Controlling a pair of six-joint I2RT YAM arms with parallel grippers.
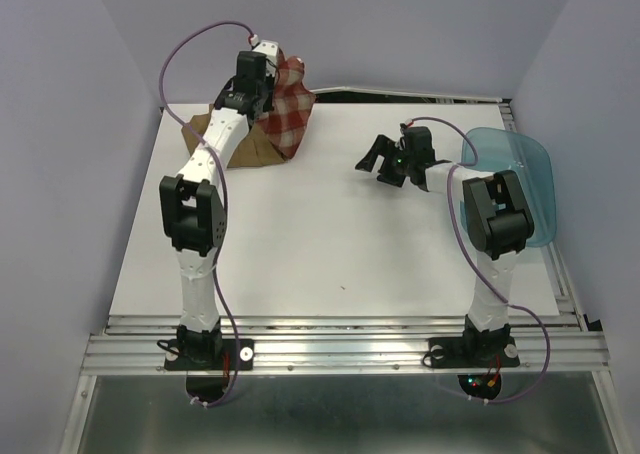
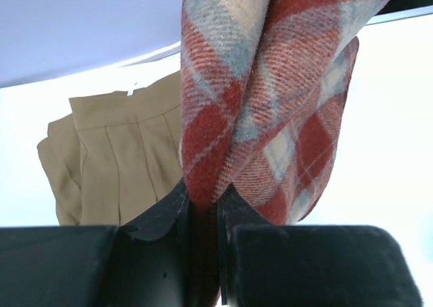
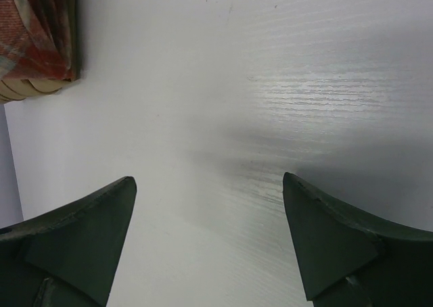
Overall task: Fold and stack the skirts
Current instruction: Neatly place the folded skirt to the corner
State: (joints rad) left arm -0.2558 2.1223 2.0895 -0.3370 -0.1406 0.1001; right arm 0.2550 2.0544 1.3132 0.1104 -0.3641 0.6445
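— What sits where on the white counter?
— The blue tub overhangs the right edge. At the far left corner the tan skirt lies flat, and the plaid skirt is bunched up and raised over it.
— And the jaws?
— The left gripper pinches a fold of the plaid skirt. The right gripper hangs over bare counter near the tub, its jaws spread wide.

The white bench carries a tan skirt at its far left corner and a blue tub at its right edge.
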